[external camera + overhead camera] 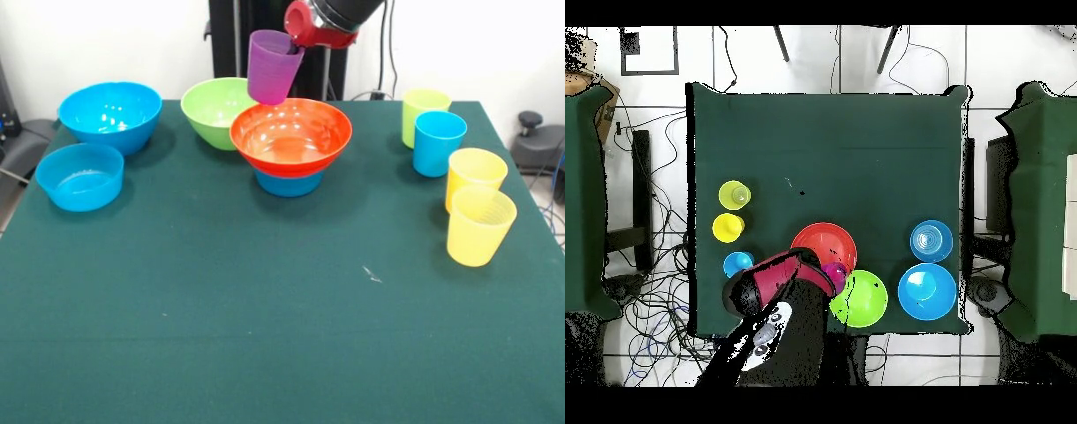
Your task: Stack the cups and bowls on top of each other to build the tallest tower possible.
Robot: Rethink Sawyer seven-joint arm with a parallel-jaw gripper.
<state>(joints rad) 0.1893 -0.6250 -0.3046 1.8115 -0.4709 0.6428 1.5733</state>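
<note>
While the green tabletop (265,336) fills most of the front view, the arm (331,18) enters at the top centre, its pincer (290,49) clenched on the rim of the purple cup (272,66). That cup hangs tilted above the far rim of the orange bowl (291,137), which rests on a small blue bowl (289,184) at centre. The large blue bowl (110,115) sits upper left, another small blue bowl (80,176) just below it. The green bowl (212,110) lies behind the orange one. At right stand the green cup (424,108), blue cup (438,143) and two yellow cups (475,177) (479,226).
</note>
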